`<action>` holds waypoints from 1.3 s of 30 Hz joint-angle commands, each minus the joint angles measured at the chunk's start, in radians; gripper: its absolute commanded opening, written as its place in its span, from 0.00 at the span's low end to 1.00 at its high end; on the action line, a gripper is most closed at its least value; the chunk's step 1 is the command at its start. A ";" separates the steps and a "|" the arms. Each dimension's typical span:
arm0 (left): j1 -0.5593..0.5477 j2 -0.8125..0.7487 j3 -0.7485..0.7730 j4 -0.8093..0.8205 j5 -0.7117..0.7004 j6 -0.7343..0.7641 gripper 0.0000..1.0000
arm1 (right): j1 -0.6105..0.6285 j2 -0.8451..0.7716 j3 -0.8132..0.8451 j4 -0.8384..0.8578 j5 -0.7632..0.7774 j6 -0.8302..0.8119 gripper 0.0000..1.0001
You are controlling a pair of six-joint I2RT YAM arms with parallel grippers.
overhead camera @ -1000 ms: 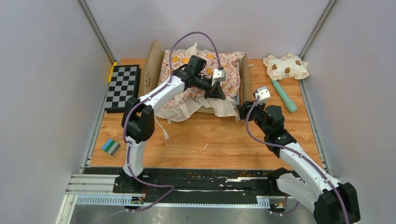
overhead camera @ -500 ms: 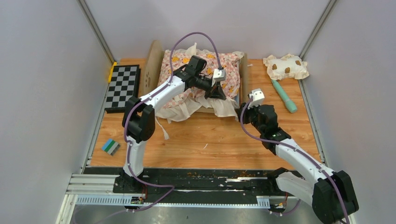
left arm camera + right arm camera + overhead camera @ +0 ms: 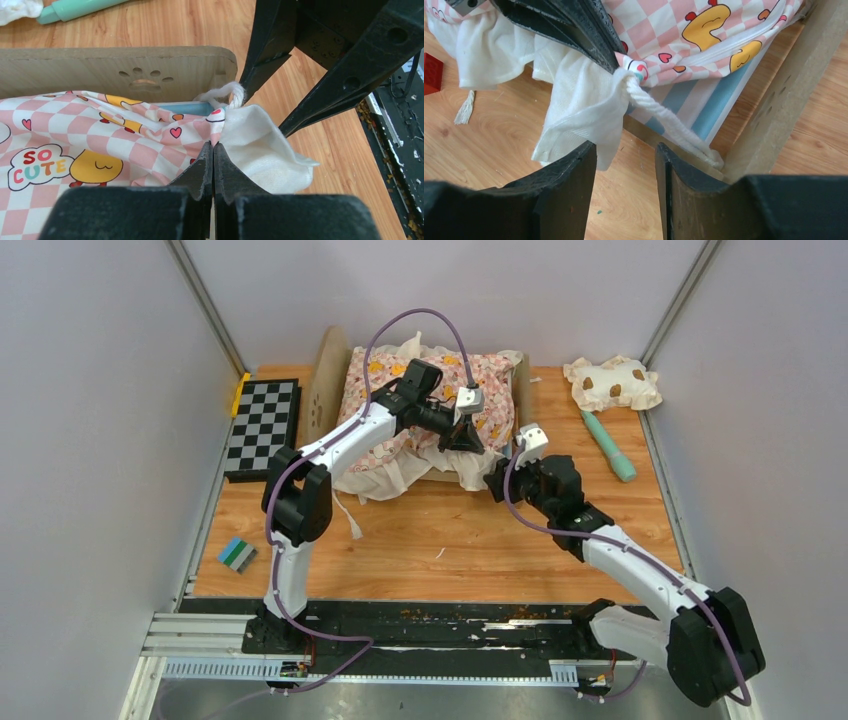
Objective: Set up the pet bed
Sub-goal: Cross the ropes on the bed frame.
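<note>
The pet bed (image 3: 521,390) is a light-wood frame at the back of the table, its end board with the paw-print cutout (image 3: 145,75) in the left wrist view. Its blue-and-white striped base (image 3: 694,110) peeks out under a pink checkered cushion (image 3: 380,375) with a white ruffle (image 3: 579,100). My left gripper (image 3: 462,435) is shut on the cushion's front right corner (image 3: 220,127), where a white cord (image 3: 664,120) comes out. My right gripper (image 3: 497,481) is open just below that corner, with the ruffle's edge hanging over its left finger (image 3: 569,185).
A checkerboard (image 3: 262,425) lies at the far left and a spotted cream pillow (image 3: 612,383) at the back right. A teal tool (image 3: 608,445) lies beside the bed's right end. A small blue-green block (image 3: 237,554) sits near the front left.
My right arm has swung left and forward to the cushion's corner. The left arm and cushion have not moved.
</note>
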 commanded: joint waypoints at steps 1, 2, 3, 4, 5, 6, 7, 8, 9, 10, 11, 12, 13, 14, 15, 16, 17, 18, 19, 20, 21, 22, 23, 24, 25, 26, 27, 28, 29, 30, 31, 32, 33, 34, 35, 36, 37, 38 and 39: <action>0.004 0.003 0.039 0.019 0.030 -0.016 0.00 | 0.004 0.050 0.074 0.041 0.007 0.017 0.48; 0.004 0.002 0.039 0.017 0.030 -0.016 0.00 | 0.004 0.060 0.088 0.039 0.014 0.015 0.48; 0.004 0.002 0.039 0.017 0.029 -0.017 0.00 | 0.005 0.072 0.097 0.035 0.019 0.010 0.48; 0.005 0.003 0.039 0.016 0.029 -0.017 0.00 | 0.004 0.078 0.108 0.030 0.024 0.006 0.48; 0.003 0.002 0.039 0.018 0.029 -0.017 0.00 | 0.004 0.084 0.118 0.021 0.030 0.002 0.49; 0.004 0.002 0.039 0.017 0.029 -0.018 0.00 | 0.004 0.086 0.126 0.013 0.037 0.000 0.49; 0.004 0.003 0.039 0.016 0.029 -0.017 0.00 | 0.004 0.085 0.131 0.006 0.041 -0.003 0.49; 0.003 0.003 0.040 0.017 0.028 -0.016 0.00 | 0.005 0.082 0.135 0.000 0.045 -0.006 0.49; 0.003 0.003 0.041 0.018 0.028 -0.017 0.00 | 0.006 0.078 0.140 -0.006 0.049 -0.009 0.49; 0.003 0.003 0.042 0.018 0.029 -0.017 0.00 | 0.005 0.073 0.144 -0.013 0.052 -0.011 0.49; 0.003 0.003 0.042 0.020 0.029 -0.019 0.00 | 0.006 0.068 0.146 -0.020 0.054 -0.015 0.49; 0.003 0.004 0.042 0.022 0.029 -0.021 0.00 | 0.005 0.062 0.146 -0.025 0.056 -0.018 0.49; 0.004 0.005 0.042 0.022 0.030 -0.022 0.00 | 0.005 0.057 0.147 -0.028 0.059 -0.022 0.50; 0.005 0.006 0.042 0.024 0.031 -0.023 0.00 | 0.006 0.053 0.149 -0.036 0.062 -0.024 0.50; 0.004 0.007 0.043 0.023 0.032 -0.024 0.00 | 0.006 0.050 0.152 -0.042 0.064 -0.028 0.50; 0.004 0.007 0.042 0.023 0.033 -0.025 0.00 | 0.006 0.048 0.153 -0.045 0.064 -0.031 0.50; 0.003 0.007 0.042 0.023 0.033 -0.025 0.00 | 0.005 0.048 0.153 -0.048 0.064 -0.035 0.50; 0.003 0.007 0.043 0.024 0.033 -0.027 0.00 | 0.006 0.049 0.154 -0.052 0.064 -0.037 0.50; 0.003 0.007 0.041 0.024 0.033 -0.026 0.00 | 0.006 0.051 0.154 -0.052 0.064 -0.037 0.50; 0.003 0.007 0.040 0.023 0.033 -0.027 0.00 | 0.005 0.051 0.153 -0.052 0.063 -0.037 0.51; 0.003 0.007 0.041 0.022 0.034 -0.027 0.00 | 0.006 0.053 0.153 -0.052 0.063 -0.037 0.51; 0.004 0.005 0.041 0.022 0.034 -0.026 0.00 | 0.006 0.053 0.152 -0.050 0.063 -0.038 0.51; 0.004 0.005 0.041 0.021 0.034 -0.026 0.00 | 0.005 0.054 0.151 -0.046 0.064 -0.039 0.51; 0.003 0.005 0.041 0.021 0.034 -0.025 0.00 | 0.006 0.058 0.150 -0.043 0.063 -0.042 0.51; 0.003 0.006 0.041 0.021 0.034 -0.025 0.00 | 0.006 0.061 0.151 -0.039 0.063 -0.045 0.51; 0.004 0.005 0.042 0.019 0.033 -0.025 0.00 | 0.005 0.064 0.152 -0.037 0.063 -0.048 0.51; 0.003 0.005 0.042 0.019 0.034 -0.025 0.00 | 0.006 0.070 0.153 -0.034 0.062 -0.052 0.51; 0.004 0.005 0.042 0.019 0.033 -0.025 0.00 | 0.006 0.074 0.152 -0.028 0.061 -0.057 0.51; 0.004 0.006 0.042 0.019 0.035 -0.025 0.00 | 0.005 0.079 0.151 -0.020 0.062 -0.066 0.51; 0.003 0.006 0.042 0.019 0.036 -0.025 0.00 | 0.006 0.084 0.149 -0.014 0.065 -0.073 0.51; 0.004 0.007 0.042 0.021 0.038 -0.025 0.00 | 0.006 0.090 0.146 -0.006 0.067 -0.074 0.51; 0.004 0.006 0.042 0.021 0.039 -0.027 0.00 | 0.006 0.094 0.142 0.006 0.071 -0.100 0.52; 0.004 0.009 0.043 0.022 0.039 -0.028 0.00 | 0.007 0.100 0.133 0.020 0.073 -0.114 0.52; 0.004 0.009 0.044 0.022 0.042 -0.029 0.00 | 0.007 0.104 0.125 0.040 0.074 -0.125 0.52; 0.003 0.010 0.044 0.024 0.043 -0.030 0.00 | 0.008 0.107 0.115 0.061 0.076 -0.134 0.52; 0.004 0.010 0.044 0.024 0.045 -0.029 0.00 | 0.008 0.112 0.103 0.080 0.079 -0.144 0.52; 0.004 0.010 0.043 0.023 0.045 -0.031 0.00 | 0.009 0.114 0.094 0.099 0.085 -0.152 0.52; 0.003 0.009 0.043 0.023 0.045 -0.030 0.00 | 0.008 0.117 0.087 0.118 0.095 -0.158 0.53; 0.004 0.008 0.044 0.023 0.046 -0.031 0.00 | 0.010 0.118 0.081 0.130 0.097 -0.164 0.53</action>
